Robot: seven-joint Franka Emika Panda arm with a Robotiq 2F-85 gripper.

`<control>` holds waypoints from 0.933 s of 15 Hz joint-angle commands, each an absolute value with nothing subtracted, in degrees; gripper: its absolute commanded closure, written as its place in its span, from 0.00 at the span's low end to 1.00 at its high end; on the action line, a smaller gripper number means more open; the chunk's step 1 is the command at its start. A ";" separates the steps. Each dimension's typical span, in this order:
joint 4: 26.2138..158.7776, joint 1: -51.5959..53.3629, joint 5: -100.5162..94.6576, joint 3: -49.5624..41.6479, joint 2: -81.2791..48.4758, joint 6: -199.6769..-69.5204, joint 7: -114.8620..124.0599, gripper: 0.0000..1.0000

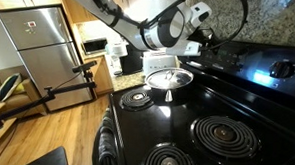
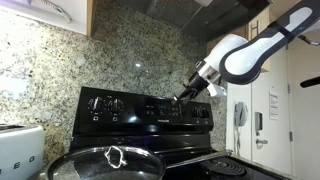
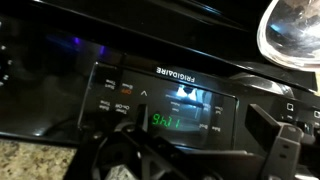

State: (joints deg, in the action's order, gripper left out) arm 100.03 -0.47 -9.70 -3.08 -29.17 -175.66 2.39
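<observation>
Granite backsplash (image 2: 130, 50) rises behind a black stove (image 1: 186, 124). At its raised control panel (image 2: 150, 108) hangs the gripper (image 2: 181, 98). In the wrist view its 2 fingers (image 3: 275, 145) stand apart with nothing between them. The tips are close against the panel; whether they touch cannot be told. Just ahead glows the green display (image 3: 165, 122). On the cooktop sits a lidded pan (image 1: 170, 79).

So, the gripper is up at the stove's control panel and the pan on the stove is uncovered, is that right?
Not quite: the pan is covered by a glass lid, as an exterior view shows. The gripper is indeed up at the stove's control panel.
</observation>
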 commanded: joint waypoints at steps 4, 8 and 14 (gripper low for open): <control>87.25 -0.32 -6.34 -2.98 -36.22 -174.42 0.62 0.00; 82.64 1.22 -7.51 -5.48 -38.55 -169.19 3.22 0.00; 84.51 0.55 -6.72 -4.60 -38.09 -171.30 1.17 0.00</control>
